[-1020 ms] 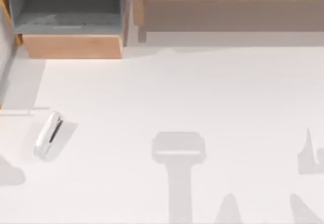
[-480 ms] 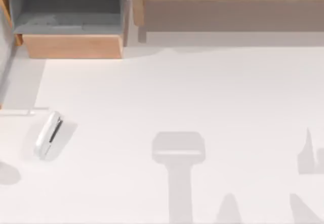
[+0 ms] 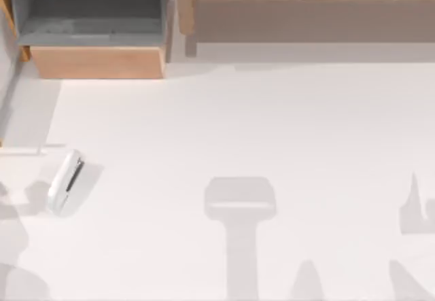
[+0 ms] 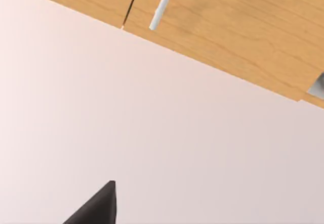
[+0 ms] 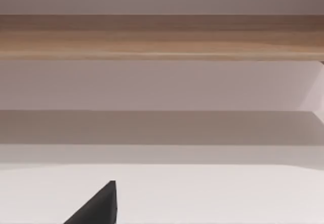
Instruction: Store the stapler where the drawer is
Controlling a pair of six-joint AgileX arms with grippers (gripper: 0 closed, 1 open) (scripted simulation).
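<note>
The stapler (image 3: 64, 181), small, white and elongated, lies flat on the white table near the left edge in the top view, its dark slit facing right. The drawer (image 3: 95, 32) stands pulled open at the far left corner, with grey inside and a light wooden front panel (image 3: 96, 63). A dark part of my left gripper (image 4: 98, 209) hangs over bare table facing a wooden panel (image 4: 228, 37) with a pale bar handle (image 4: 162, 6). A dark part of my right gripper (image 5: 98, 209) faces the long shelf.
A long wooden shelf (image 3: 306, 15) with a brownish-grey inside runs along the far edge to the right of the drawer. Arm shadows fall on the table at the lower left, the lower middle and the lower right. A thin pale bar (image 3: 30, 150) lies just beyond the stapler.
The shadow at the table's lower left has shifted and spread closer to the stapler. The stapler and the drawer have not moved.
</note>
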